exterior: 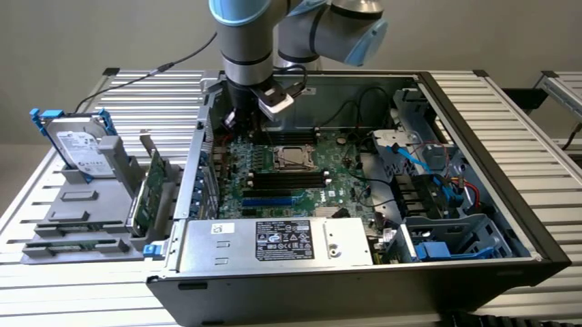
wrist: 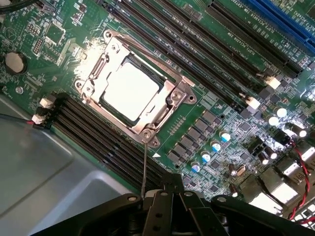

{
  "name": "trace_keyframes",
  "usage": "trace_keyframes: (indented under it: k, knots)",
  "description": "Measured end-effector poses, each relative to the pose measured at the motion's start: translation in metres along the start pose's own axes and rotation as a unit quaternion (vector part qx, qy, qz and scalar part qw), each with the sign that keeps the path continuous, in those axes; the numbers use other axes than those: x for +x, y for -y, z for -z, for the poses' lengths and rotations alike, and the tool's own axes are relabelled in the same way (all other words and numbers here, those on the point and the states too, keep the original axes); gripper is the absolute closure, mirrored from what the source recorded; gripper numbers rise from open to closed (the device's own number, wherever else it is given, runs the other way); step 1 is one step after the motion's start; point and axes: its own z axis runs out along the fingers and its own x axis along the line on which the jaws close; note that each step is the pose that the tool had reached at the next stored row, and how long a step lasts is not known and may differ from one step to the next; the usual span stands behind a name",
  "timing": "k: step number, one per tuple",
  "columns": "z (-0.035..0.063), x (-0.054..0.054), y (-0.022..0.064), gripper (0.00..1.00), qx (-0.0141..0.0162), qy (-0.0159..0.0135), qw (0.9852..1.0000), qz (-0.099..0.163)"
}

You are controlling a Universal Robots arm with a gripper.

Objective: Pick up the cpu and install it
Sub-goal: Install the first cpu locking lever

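**CPU seated in its socket, gripper closed above the board**

Exterior view: a grey robot arm with pale blue joint caps [exterior: 245, 54] reaches down into an open black computer tower case [exterior: 491, 225] lying on its side on a slatted aluminium table [exterior: 82, 286]. Its lower end is over the far edge of the green motherboard [exterior: 318, 194]. The cpu [exterior: 293, 158], a small square chip with a silver-grey top, lies in the socket at the middle of that board, near the arm's end. On the exterior view's left, outside the case, a silver hard drive with a white label and blue bracket [exterior: 78, 146] stands in a grey holder. A long green circuit card [exterior: 150, 187] stands between it and the case.

Wrist view: the cpu [wrist: 129, 91] lies flat in its socket, with a silver metal retaining frame [wrist: 162, 110] around it. The black gripper [wrist: 170, 189] is apart from the chip, its fingers brought together. A thin metal rod [wrist: 144, 167] runs from the frame's corner toward the gripper; whether they touch cannot be told.
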Motion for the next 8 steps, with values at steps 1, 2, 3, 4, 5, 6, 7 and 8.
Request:
trace_keyframes:
  k: [1, 2, 3, 4, 5, 6, 7, 8]
  knots:
    - [0.0004, 0.0000, 0.0001, 0.89, 0.0013, -0.0013, 1.0000, -0.001]
    - [0.0008, 0.0001, 0.0001, 0.89, 0.0026, -0.0027, 1.0000, -0.002]
    - [0.0013, 0.0002, 0.0002, 0.89, 0.0039, -0.0041, 1.0000, -0.004]
    - [0.0016, 0.0003, 0.0004, 0.89, 0.0050, -0.0053, 1.0000, -0.005]
    - [0.0019, 0.0003, 0.0005, 0.89, 0.0061, -0.0067, 0.9999, -0.006]
    - [0.0020, 0.0004, 0.0006, 0.89, 0.0070, -0.0082, 0.9999, -0.007]
    - [0.0022, 0.0005, 0.0007, 0.89, 0.0079, -0.0100, 0.9999, -0.008]
    - [0.0022, 0.0006, 0.0007, 0.89, 0.0092, -0.0123, 0.9998, -0.009]
